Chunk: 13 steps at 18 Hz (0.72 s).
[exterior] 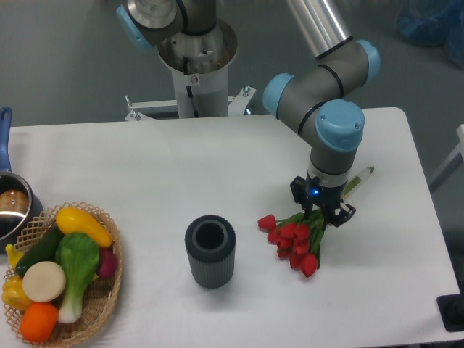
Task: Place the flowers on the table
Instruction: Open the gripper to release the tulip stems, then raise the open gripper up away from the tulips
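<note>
The flowers (pixel 293 243), a bunch of red tulips with green leaves and stems, lie on the white table (pixel 217 159) at the right of the middle. The red heads point toward the front left, and the stems run back right to a tip (pixel 362 177). My gripper (pixel 321 211) points straight down over the stems just behind the heads. Its two fingers stand apart, one on each side of the stems, and look open. The part of the stems under the gripper is hidden.
A dark grey ribbed vase (pixel 210 251) stands upright left of the flowers. A wicker basket (pixel 109 290) with toy vegetables sits at the front left. A pot (pixel 11 206) with a blue handle is at the left edge. The arm's base (pixel 196 58) is at the back.
</note>
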{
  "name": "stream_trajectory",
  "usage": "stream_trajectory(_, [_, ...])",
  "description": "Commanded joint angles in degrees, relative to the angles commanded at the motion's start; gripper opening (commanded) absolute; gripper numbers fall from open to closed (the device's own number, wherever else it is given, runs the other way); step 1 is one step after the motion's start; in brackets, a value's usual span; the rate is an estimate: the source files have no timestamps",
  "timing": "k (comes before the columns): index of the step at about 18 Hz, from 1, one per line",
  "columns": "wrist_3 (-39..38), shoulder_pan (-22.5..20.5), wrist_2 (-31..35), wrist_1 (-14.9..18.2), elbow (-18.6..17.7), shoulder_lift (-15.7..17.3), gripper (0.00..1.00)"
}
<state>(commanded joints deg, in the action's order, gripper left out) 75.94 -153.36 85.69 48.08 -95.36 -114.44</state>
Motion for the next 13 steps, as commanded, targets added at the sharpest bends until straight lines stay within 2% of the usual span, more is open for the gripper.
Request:
stream_trajectory(6, [-5.18, -5.45, -6.50, -0.36, 0.35, 2.81, 1.00])
stream_trajectory(10, [-5.63, -5.54, -6.42, -0.36, 2.81, 3.17, 1.00])
stream_trajectory(13, [-5.02, -5.98, -6.24, -0.35, 2.47, 3.17, 1.00])
